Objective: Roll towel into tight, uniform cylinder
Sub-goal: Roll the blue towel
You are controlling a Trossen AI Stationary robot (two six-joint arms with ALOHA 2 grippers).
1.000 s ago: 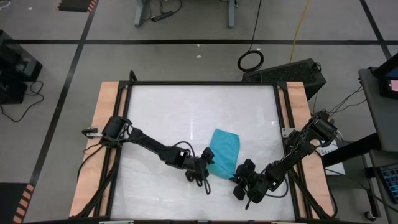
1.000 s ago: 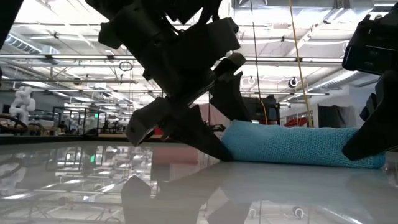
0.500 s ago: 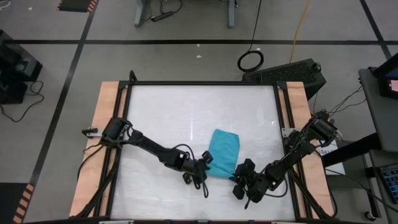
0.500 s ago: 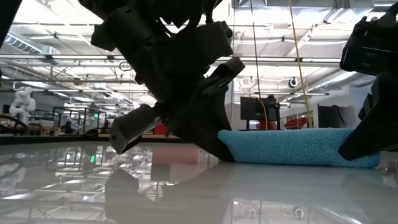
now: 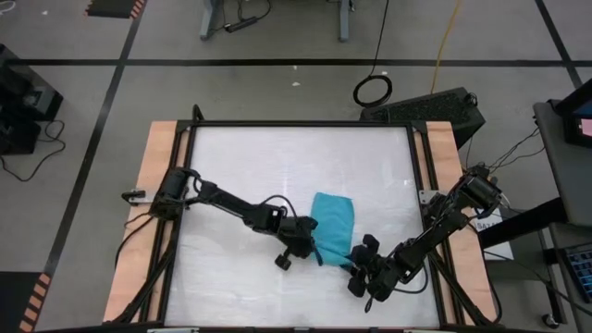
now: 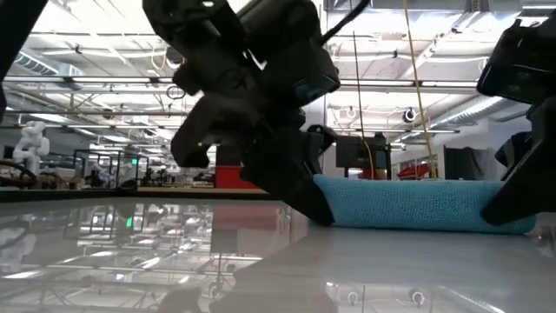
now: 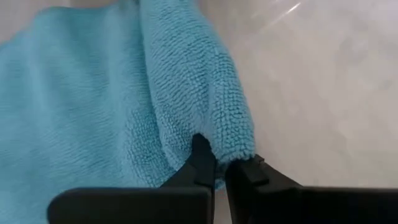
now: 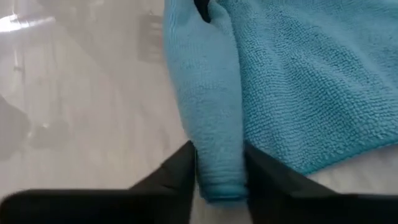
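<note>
Now, from above, the left gripper point(image 5: 313, 248) is pinching the near-left corner of the towel point(image 5: 334, 222), which is lying a little right of centre toward the table's point(image 5: 240, 166) near edge; a second ago that claw was gaping just beside the cloth, and its arm is still reaching about as far across. The right gripper point(image 5: 363, 259) is sitting at the towel's near-right corner, barely moved. At table height, the towel point(image 6: 408, 204) is lying as a low, thick band with the left claw point(image 6: 308, 204) tucked against its end, where earlier the fingers were splayed wide, one touching it. Past the left wrist, the fingers point(image 7: 205, 163) are clamping almost shut on the folded edge point(image 7: 211, 112). Past the right wrist, the fingers point(image 8: 183, 165) are straddling the rolled lip point(image 8: 211, 143), slackening from a tight pinch to about a quarter open while touching it. To my eye the hold is passing from right to left, ready for another turn of the roll.
</note>
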